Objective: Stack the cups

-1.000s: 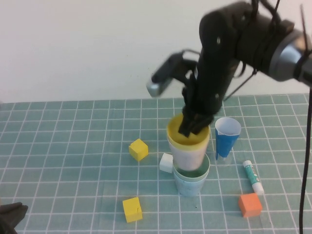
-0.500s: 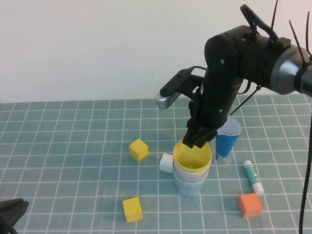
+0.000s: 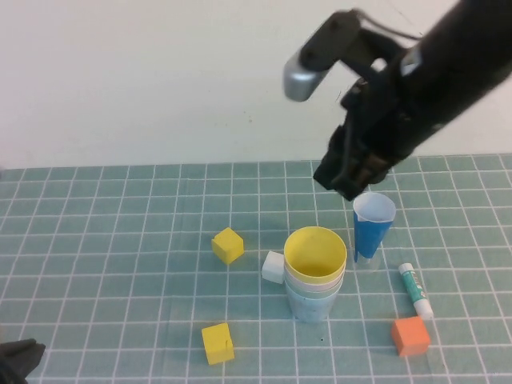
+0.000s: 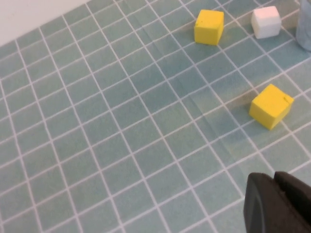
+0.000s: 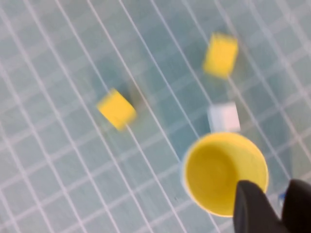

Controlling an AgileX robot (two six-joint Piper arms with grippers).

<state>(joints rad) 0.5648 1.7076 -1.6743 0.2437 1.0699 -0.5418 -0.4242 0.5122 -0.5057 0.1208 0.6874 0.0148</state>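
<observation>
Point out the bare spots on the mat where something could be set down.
Open mat: left of both yellow cubes, out to the shut left end effector at the near-left corner. Crowded: around the cup stack, with white cube, dark-blue cup, glue stick, orange cube. Right end effector, empty, hangs above.

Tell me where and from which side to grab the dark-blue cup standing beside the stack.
Grip the blue cup at its wide white-lined rim, coming straight down from above. It stands upright, mouth up, and tapers toward its base, so the body would slip. The right gripper hangs nearly above it, holding nothing; the left gripper is parked at the near left.
</observation>
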